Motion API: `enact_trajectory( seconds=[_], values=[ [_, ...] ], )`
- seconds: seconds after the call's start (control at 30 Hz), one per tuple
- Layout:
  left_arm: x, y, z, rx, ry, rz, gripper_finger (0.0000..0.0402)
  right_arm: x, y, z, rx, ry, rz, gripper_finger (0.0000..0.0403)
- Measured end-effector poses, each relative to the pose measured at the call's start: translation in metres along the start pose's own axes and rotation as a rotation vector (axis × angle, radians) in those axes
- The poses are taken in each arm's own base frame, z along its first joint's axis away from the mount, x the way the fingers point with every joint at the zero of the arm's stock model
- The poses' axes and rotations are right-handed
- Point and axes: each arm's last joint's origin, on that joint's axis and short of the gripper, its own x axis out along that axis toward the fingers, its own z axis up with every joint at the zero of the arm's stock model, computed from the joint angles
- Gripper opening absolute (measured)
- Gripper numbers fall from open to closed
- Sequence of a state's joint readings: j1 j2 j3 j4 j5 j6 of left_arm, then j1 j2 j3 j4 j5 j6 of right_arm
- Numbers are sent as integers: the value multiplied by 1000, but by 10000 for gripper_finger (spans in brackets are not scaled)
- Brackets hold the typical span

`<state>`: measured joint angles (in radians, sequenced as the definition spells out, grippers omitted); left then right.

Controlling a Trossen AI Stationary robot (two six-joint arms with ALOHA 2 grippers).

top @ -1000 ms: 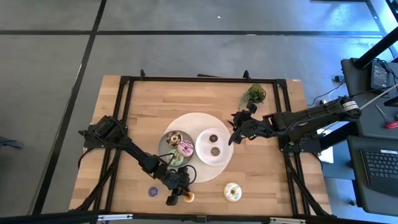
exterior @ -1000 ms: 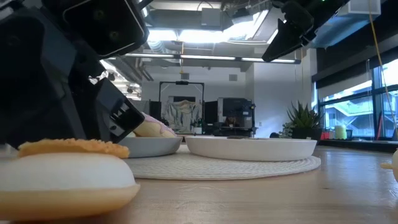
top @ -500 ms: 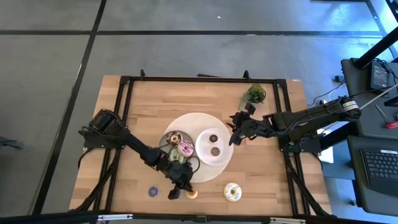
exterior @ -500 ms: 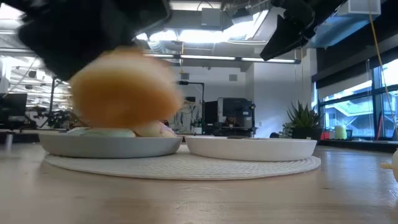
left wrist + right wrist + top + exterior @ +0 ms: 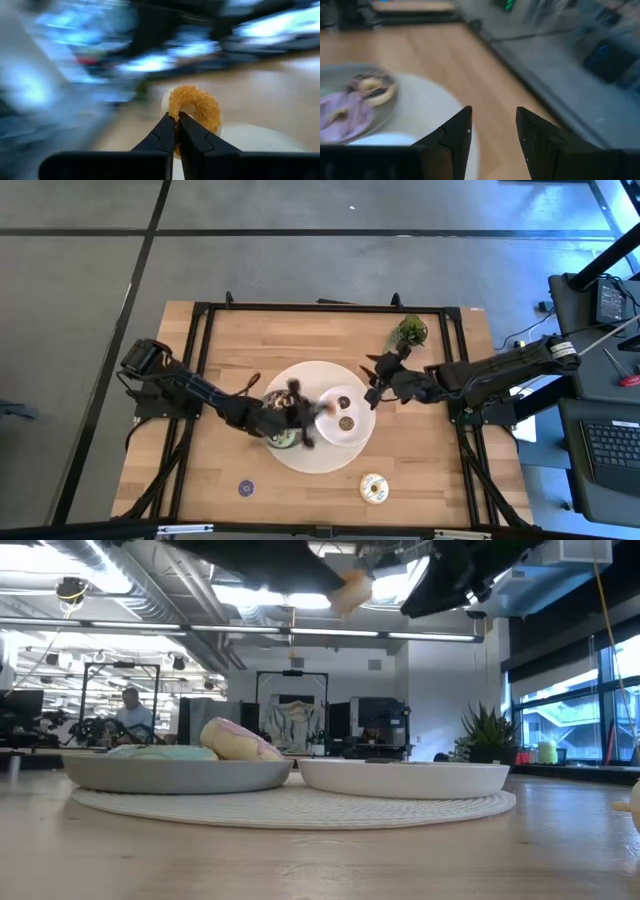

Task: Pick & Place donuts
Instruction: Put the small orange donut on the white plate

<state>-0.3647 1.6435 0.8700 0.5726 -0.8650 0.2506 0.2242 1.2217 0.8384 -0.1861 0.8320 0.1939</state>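
Observation:
My left gripper (image 5: pixel 312 409) hangs over the gap between the grey plate (image 5: pixel 268 423) and the white plate (image 5: pixel 360 432), shut on the orange mini donut (image 5: pixel 194 106), which shows high in the low view (image 5: pixel 352 589). Two brown minis (image 5: pixel 345 412) lie flat on the white plate. The pink donut (image 5: pixel 238 739), green donut (image 5: pixel 150 751) and chocolate donut (image 5: pixel 372 85) lie on the grey plate. The purple mini (image 5: pixel 246 488) and cream donut (image 5: pixel 374 486) lie flat on the table near its near edge. My right gripper (image 5: pixel 370 392) waits open, raised by the white plate's far right side. My left gripper pinches the orange mini donut between its two fingers (image 5: pixel 167 131) at the ring's rim (image 5: pixel 173 112). The ring stands on edge beyond the fingertips. It is lifted clear, well above the plates.
Both plates sit on a round pale mat (image 5: pixel 312 462). A small green plant (image 5: pixel 408 331) stands near the far right corner. Bare wood shows along the table's left side and far edge. A person (image 5: pixel 130 712) shows in the room behind.
My left gripper has carried the orange mini donut up off the table near its near edge, then toward the far side and right, to above the plates. The donut is now lifted clear and high. The arm moves fast and shows blurred.

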Motion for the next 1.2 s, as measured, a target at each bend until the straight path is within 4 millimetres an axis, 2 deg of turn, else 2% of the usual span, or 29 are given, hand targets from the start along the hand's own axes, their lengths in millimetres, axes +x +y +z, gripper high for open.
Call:
enact_trajectory(
  seconds=[0.1, 0.17, 0.33, 0.47, 0.57, 0.8, 0.93, 1.2],
  values=[
    [2, 14, 9, 56, 16, 287, 9, 2, 4, -5, 13, -82, -10, 155],
    [3, 20, 13, 78, 15, 344, 9, 4, 7, -11, 39, -135, 48, 155],
    [10, 26, 14, 96, -16, 313, 7, 6, 14, -21, 15, -338, 239, 155],
    [13, 30, 14, 89, -26, 308, 7, 13, 22, -27, 2, -409, 277, 155],
    [15, 31, 14, 86, -20, 323, 7, 23, 33, -29, -17, -397, 274, 155],
    [16, 32, 13, 95, -13, 330, 7, 43, 57, -16, -50, -380, 217, 155],
    [13, 30, 14, 119, -3, 338, 7, 44, 58, -10, -42, -377, 152, 155],
    [9, 26, 15, 149, 3, 338, 7, 43, 56, -8, 60, -372, 166, 154]
  ],
)
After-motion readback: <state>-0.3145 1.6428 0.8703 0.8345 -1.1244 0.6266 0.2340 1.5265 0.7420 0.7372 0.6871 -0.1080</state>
